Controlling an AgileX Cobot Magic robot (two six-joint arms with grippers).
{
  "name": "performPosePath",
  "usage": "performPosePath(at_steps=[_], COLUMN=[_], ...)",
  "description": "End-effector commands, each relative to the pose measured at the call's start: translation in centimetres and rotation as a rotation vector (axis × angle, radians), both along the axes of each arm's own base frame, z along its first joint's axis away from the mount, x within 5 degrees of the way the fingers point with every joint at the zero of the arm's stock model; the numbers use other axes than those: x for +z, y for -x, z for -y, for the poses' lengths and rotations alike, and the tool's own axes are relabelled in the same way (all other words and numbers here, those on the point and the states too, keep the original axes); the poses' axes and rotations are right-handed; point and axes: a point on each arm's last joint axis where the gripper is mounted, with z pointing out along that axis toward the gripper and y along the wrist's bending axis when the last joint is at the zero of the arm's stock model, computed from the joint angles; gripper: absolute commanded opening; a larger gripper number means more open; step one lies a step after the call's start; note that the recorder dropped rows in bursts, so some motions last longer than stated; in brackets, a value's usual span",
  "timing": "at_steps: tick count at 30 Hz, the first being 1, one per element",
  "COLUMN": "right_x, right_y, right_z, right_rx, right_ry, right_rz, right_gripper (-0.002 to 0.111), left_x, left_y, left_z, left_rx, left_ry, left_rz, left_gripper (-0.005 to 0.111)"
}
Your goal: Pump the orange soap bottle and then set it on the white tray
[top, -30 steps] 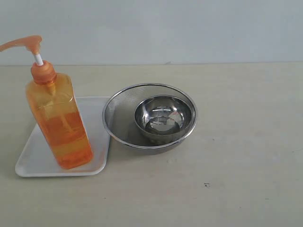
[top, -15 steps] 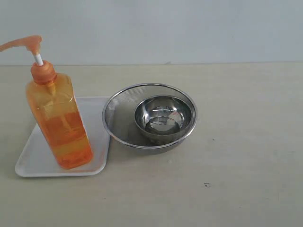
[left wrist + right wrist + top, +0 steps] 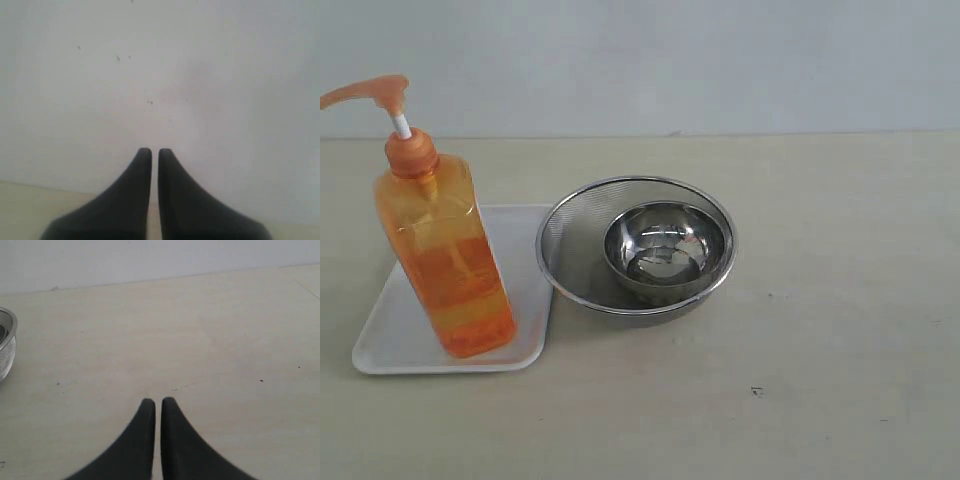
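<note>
On the pale worktop (image 3: 840, 350), the orange soap bottle (image 3: 445, 260) stands on the white tray (image 3: 390, 340). The left tool (image 3: 154, 152) and the right tool (image 3: 158, 402) are both clenched on nothing. Placing looks done; pumping cannot be told.

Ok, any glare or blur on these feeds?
Exterior view: sharp, evenly lit, bright reflections in the small steel bowl. Left wrist view: hazy, left end effector soft-edged against blank wall. Right wrist view: clearer, right end effector slightly blurred.

The orange soap bottle (image 3: 445, 265) is clear glossy plastic. The strainer (image 3: 570, 262) is steel mesh, the inner bowl (image 3: 665, 248) polished metal.
</note>
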Motion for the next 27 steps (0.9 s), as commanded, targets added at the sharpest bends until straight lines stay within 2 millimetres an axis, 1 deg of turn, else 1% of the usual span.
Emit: performPosePath(at_steps=[1, 4, 11, 14, 16, 19, 22, 26, 27], right_x=[0.1, 0.1, 0.1, 0.1, 0.1, 0.1, 0.1, 0.1, 0.1], right_y=[0.0, 0.0, 0.0, 0.0, 0.0, 0.0, 0.0, 0.0, 0.0], right_z=[0.0, 0.0, 0.0, 0.0, 0.0, 0.0, 0.0, 0.0, 0.0], right_rx=[-0.004, -0.004, -0.004, -0.004, -0.004, -0.004, -0.004, -0.004, -0.004], right_ry=[0.0, 0.0, 0.0, 0.0, 0.0, 0.0, 0.0, 0.0, 0.0], right_rz=[0.014, 0.014, 0.014, 0.014, 0.014, 0.013, 0.013, 0.013, 0.013], right_gripper=[0.0, 0.0, 0.0, 0.0, 0.0, 0.0, 0.0, 0.0, 0.0], left_x=[-1.6, -3.1, -6.3, -6.9, -7.3, -8.4, -10.7, -14.8, -16.1], left_y=[-2.6, -3.1, -2.9, -3.0, -3.0, -3.0, -3.2, -3.0, -2.7], left_z=[0.7, 1.0, 1.6, 1.3, 1.4, 1.6, 1.5, 1.3, 1.3], left_rx=[-0.079, -0.107, -0.135, -0.098, -0.096, -0.11, -0.091, -0.067, -0.068], left_ry=[0.039, 0.025, 0.059, 0.069, 0.068, 0.055, 0.045, 0.085, 0.088], left_rz=[-0.067, -0.043, -0.054, -0.054, -0.062, -0.093, -0.16, -0.294, -0.337], left_gripper=[0.005, 0.005, 0.005, 0.005, 0.005, 0.005, 0.005, 0.005, 0.005])
